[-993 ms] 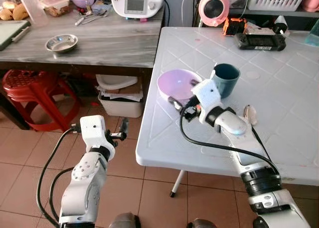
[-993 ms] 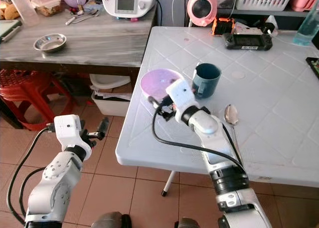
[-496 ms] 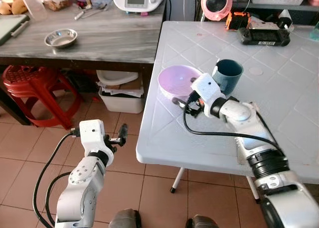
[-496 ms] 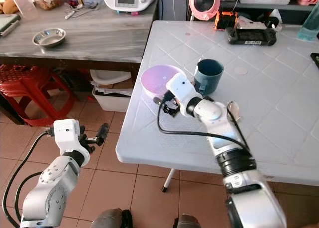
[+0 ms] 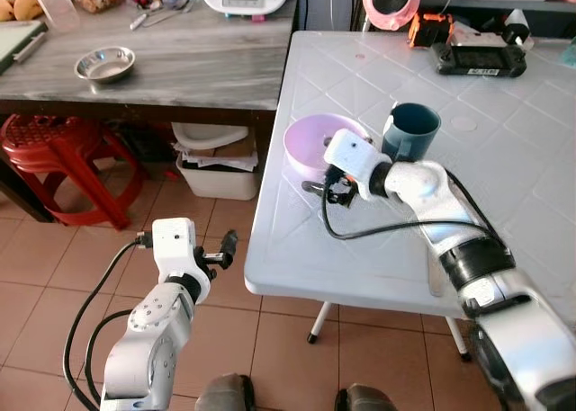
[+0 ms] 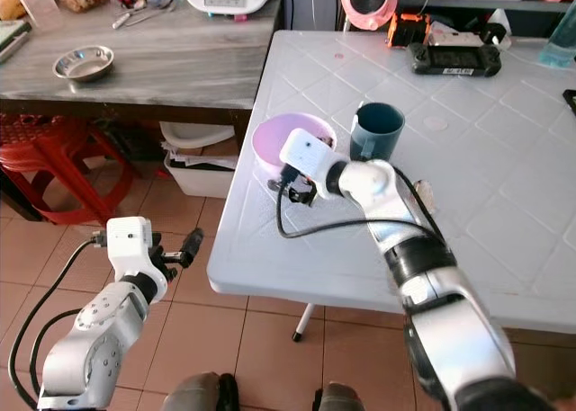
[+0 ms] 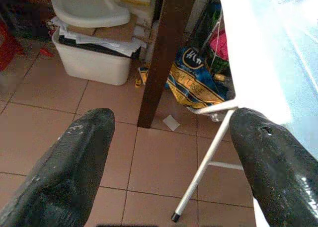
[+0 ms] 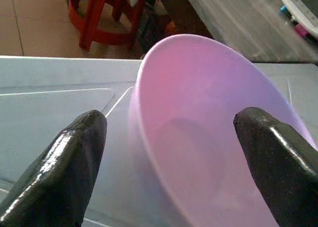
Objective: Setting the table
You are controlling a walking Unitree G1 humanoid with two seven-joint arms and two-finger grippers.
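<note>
1. Table (image 5: 504, 150) first: the white plastic one takes up the right side of the scene, with a grey wooden counter (image 5: 180, 65) butted against its left edge, and so far it's only partly set.
2. Right gripper (image 5: 326, 188) sits low over the table's near-left part, fingers spread wide apart and empty, pointed at the bowl's near rim. In the right wrist view the bowl's rim sits right between the two fingertips (image 8: 64, 172).
3. Left gripper (image 5: 225, 246) hangs over the floor tiles off the table's left edge, fingers apart, holding nothing.
4. Pink bowl (image 5: 322, 143) is near the table's left edge, upright, looks empty.
5. Dark teal cup (image 5: 411, 130) stands just beside the bowl on its right.
6. Spoon (image 6: 421, 193) lies behind the right arm, mostly hidden.
7. My guess: bowl, cup and spoon are out, but the bowl still needs nudging or grabbing into its spot, so maybe halfway.
</note>
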